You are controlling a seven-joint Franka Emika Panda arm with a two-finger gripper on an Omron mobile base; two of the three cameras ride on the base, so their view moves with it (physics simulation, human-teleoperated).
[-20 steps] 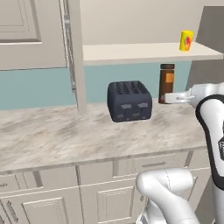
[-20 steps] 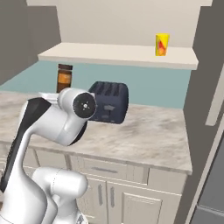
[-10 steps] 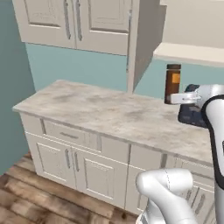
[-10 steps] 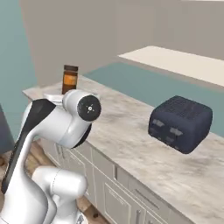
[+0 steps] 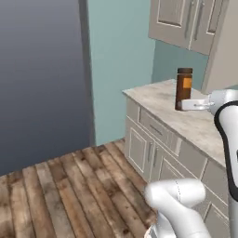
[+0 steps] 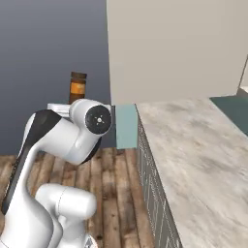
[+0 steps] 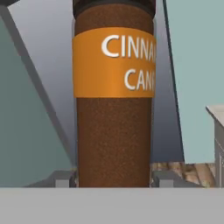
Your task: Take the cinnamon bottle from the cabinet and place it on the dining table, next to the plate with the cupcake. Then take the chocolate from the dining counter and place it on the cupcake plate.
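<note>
My gripper (image 5: 185,105) clamps the cinnamon bottle (image 5: 183,88) low on its body, upright. Risk: a fast base turn could tip or slip it.

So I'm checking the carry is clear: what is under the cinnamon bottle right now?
Under the cinnamon bottle, the hand view's lower edge cuts off its base. The gripper clamps its lower sides. In the right base view the wooden floor lies beneath it.

Orange label on cinnamon bottle (image 7: 113,100): white capitals, top line "CINNA", lower line "CAN"; both cut off at bottle's edge.
</note>
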